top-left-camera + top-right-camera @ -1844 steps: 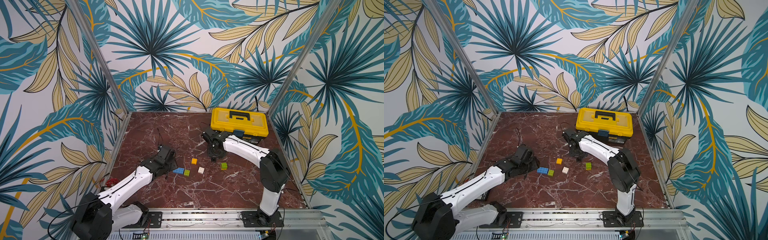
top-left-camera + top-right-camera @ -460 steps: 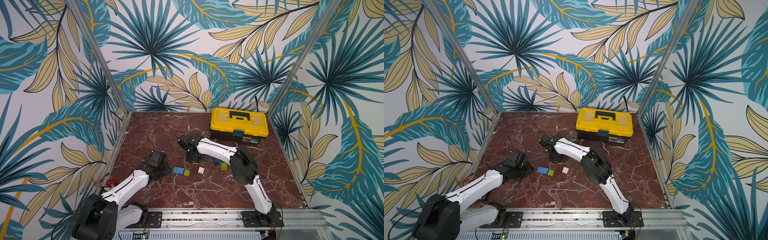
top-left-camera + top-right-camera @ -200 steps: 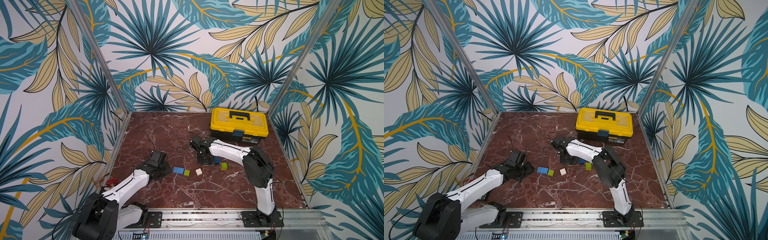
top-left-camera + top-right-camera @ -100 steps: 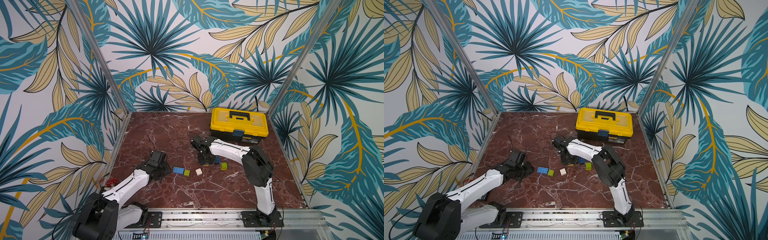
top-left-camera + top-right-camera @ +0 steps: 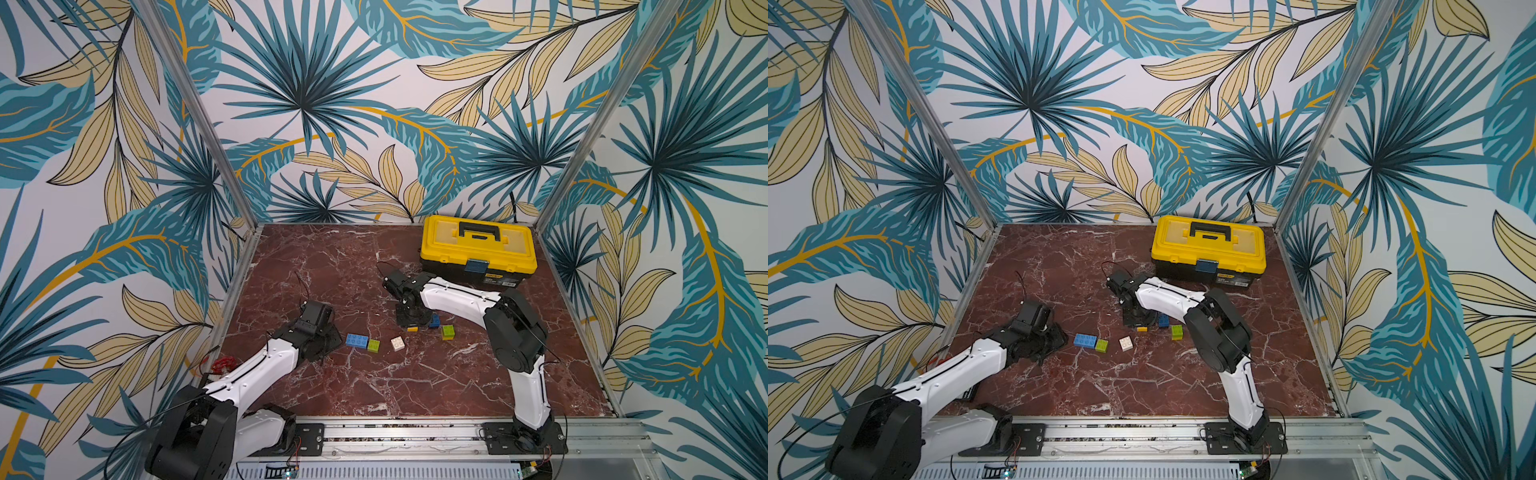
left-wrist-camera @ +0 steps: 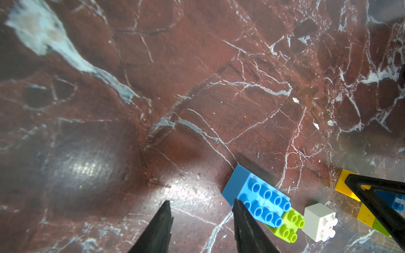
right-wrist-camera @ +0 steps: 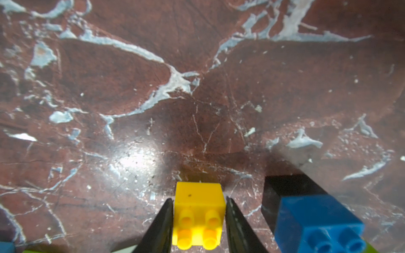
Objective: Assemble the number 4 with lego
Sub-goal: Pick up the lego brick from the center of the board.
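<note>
Loose lego lies mid-table in both top views: a long blue brick (image 5: 356,340) (image 5: 1085,340) touching a lime green one (image 5: 373,345), and a white one (image 5: 397,343) a little apart. My right gripper (image 5: 411,318) (image 7: 198,200) is closing on a yellow brick (image 7: 199,210) (image 5: 412,329), its fingers at both sides. Right beside it a small blue brick (image 7: 315,219) (image 5: 434,321) adjoins a black brick (image 7: 285,186), with another lime green brick (image 5: 448,331) nearby. My left gripper (image 6: 200,202) (image 5: 332,338) stands open over bare table, one fingertip beside the long blue brick (image 6: 260,199). No number 4 shows.
A big yellow toolbox (image 5: 478,249) (image 5: 1208,249) stands shut at the back right, just behind the right arm. Patterned walls with metal posts close in the red marble table (image 5: 374,395) on three sides. A metal rail runs along the front edge.
Since about two seconds ago my right gripper has carried the yellow brick to the right, next to the small blue brick. Over the last half second it hardly moves. The left arm stays still.
</note>
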You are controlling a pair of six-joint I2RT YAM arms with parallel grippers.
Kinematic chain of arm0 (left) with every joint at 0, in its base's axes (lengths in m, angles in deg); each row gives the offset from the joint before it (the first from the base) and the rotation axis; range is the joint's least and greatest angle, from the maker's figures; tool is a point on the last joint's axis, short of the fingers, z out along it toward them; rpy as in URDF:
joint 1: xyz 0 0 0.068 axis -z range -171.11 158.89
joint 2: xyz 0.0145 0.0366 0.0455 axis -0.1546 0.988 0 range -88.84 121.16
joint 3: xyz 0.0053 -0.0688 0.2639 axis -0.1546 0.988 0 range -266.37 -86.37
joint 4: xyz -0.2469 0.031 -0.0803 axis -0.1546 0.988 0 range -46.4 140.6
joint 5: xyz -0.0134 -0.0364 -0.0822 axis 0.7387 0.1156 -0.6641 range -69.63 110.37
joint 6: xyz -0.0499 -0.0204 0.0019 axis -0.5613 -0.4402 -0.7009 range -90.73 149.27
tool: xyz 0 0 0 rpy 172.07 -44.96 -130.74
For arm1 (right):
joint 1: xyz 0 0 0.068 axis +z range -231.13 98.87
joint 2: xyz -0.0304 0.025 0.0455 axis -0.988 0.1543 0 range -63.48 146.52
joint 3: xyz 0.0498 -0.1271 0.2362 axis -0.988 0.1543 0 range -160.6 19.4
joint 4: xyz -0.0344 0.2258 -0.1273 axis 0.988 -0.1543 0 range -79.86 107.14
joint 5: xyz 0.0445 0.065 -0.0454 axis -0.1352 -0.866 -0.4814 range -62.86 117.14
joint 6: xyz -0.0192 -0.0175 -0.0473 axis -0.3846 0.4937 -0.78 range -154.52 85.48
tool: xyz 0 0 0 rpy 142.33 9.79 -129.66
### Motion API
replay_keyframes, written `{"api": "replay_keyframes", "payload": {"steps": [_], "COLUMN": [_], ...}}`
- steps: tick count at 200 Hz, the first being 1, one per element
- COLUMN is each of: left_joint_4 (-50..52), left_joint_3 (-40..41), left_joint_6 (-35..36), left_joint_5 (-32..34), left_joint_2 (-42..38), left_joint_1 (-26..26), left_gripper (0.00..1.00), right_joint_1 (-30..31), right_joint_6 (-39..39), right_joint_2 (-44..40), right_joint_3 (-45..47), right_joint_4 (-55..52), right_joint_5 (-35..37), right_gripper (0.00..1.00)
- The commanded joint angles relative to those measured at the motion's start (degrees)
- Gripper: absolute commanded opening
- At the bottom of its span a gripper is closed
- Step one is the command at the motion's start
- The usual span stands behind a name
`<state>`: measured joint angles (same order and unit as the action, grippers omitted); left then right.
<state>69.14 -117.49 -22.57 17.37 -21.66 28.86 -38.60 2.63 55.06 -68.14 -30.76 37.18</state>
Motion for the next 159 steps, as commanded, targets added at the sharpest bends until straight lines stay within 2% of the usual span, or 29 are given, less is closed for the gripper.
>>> {"api": "replay_keyframes", "payload": {"steps": [1, 35, 70, 89, 113, 129, 159], "left_joint_4": [0.8, 0.9, 1.0, 1.0, 0.8, 0.7, 0.4], "left_joint_3": [0.0, -0.2, -0.4, -0.6, -0.9, -1.0, -1.2], "left_joint_6": [0.9, 0.8, 0.9, 1.0, 0.8, 0.7, 0.6], "left_joint_5": [0.5, 0.5, 0.6, 0.5, 0.4, 0.3, -0.1], "left_joint_2": [-0.2, -0.2, 0.1, 0.6, 0.8, 0.8, 1.5], "left_joint_1": [-0.5, -0.5, -0.5, -0.5, -0.5, -0.5, -0.5], "left_gripper": [0.48, 0.48, 0.48, 0.48, 0.48, 0.48, 0.48], "right_joint_1": [-0.1, 0.0, -0.1, 0.3, 1.7, 2.9, 5.8], "right_joint_6": [-0.6, -0.6, -1.4, -2.9, -5.1, -7.5, -11.8], "right_joint_2": [1.1, 0.9, 0.2, -2.7, -8.3, -11.8, -12.3], "right_joint_3": [1.5, 2.2, 2.8, 4.1, 6.1, 8.6, 9.7], "right_joint_4": [0.0, 0.3, 0.9, 1.5, 0.3, 1.5, 0.9], "right_joint_5": [-0.4, -0.6, -1.0, -1.8, -1.6, -4.0, -7.9], "right_gripper": [0.42, 0.42, 0.28, 0.24, 0.23, 0.23, 0.22]}}
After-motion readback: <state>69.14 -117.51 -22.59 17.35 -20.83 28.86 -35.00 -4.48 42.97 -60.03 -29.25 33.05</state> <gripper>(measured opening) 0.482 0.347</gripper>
